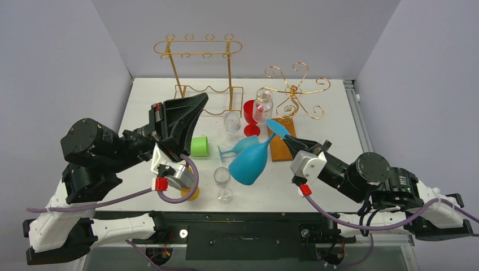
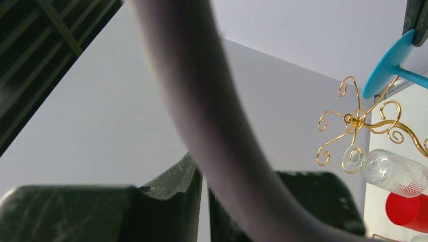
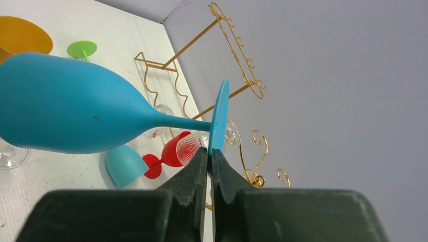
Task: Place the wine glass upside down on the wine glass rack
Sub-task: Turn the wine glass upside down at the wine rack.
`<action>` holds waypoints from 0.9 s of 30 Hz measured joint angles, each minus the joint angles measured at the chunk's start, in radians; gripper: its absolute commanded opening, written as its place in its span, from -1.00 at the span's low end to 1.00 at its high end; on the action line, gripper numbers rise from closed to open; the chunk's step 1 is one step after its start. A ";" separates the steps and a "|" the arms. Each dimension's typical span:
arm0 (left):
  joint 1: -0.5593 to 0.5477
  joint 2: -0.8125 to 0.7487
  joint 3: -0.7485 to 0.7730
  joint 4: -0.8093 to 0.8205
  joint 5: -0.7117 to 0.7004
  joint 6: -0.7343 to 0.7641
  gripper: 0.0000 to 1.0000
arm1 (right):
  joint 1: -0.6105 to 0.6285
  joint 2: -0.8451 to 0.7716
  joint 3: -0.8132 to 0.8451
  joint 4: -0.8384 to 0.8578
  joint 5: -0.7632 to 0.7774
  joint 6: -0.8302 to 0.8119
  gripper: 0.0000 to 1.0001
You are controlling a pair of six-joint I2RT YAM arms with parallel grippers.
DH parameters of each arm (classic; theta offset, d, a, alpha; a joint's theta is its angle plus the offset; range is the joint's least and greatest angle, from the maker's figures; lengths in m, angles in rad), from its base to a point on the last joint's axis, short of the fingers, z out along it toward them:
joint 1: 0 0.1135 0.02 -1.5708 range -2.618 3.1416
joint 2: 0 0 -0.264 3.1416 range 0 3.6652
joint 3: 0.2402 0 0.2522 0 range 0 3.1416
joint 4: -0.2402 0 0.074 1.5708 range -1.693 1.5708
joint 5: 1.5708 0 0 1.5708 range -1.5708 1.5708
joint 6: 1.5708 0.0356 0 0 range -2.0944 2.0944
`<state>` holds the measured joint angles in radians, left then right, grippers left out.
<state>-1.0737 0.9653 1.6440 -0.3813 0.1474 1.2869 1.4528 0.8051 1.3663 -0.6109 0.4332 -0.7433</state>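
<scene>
Overhead view, upturned wrists, shared wine glass (image 3: pixel 75 113)

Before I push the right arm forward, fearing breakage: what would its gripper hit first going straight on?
The right gripper, shut on the foot of the matte blue wine glass, points at the clear patterned glass vessel beside the red goblet; probably that first, though depth is unclear.

A thick, blurred grey-purple cable (image 2: pixel 202 111) sweeps from top centre to bottom right, close to the lens. Beneath it, the left gripper (image 2: pixel 204 176) shows two dark fingers nearly together, with only a thin slit between them. At right, before a grey wall, a gold wire rack (image 2: pixel 358 121) spreads curled arms. Above it is the foot of a blue wine glass (image 2: pixel 386 68). Below it are a clear glass (image 2: pixel 391 171) and a red object (image 2: pixel 406 209).
</scene>
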 measured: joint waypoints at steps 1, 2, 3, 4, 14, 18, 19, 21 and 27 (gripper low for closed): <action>0.000 0.001 0.005 -0.007 0.003 -0.007 -1.00 | 0.000 0.000 0.000 0.000 0.001 0.001 -1.00; 0.000 0.001 0.011 -0.012 0.006 -0.015 -1.00 | 0.000 -0.001 0.000 0.000 0.002 0.001 -1.00; 0.000 0.002 0.016 -0.015 0.009 -0.022 -1.00 | 0.000 -0.002 0.000 0.000 0.002 0.003 -1.00; 0.000 0.003 0.020 -0.019 0.012 -0.026 -1.00 | 0.000 -0.002 0.000 0.000 0.003 0.004 -1.00; 0.000 0.008 0.024 -0.067 0.035 -0.028 0.33 | 0.000 -0.004 0.000 -0.002 0.007 0.021 -1.00; 0.000 0.008 0.024 -0.124 0.056 -0.048 0.68 | 0.000 0.002 0.004 -0.011 0.002 0.023 -1.00; 0.000 0.008 0.024 -0.143 0.063 -0.052 0.71 | 0.000 0.006 0.010 -0.017 -0.003 0.023 -1.00; 0.000 0.010 0.024 -0.185 0.079 -0.065 0.72 | 0.000 0.022 0.027 -0.031 -0.015 0.023 -1.00; -0.005 0.041 0.034 -0.311 0.141 -0.100 0.69 | 0.000 0.104 0.097 -0.058 -0.064 0.023 -1.00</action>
<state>-1.0786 1.0065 1.6783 -0.6926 0.2886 1.1873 1.4528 0.9092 1.4628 -0.6685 0.3687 -0.7204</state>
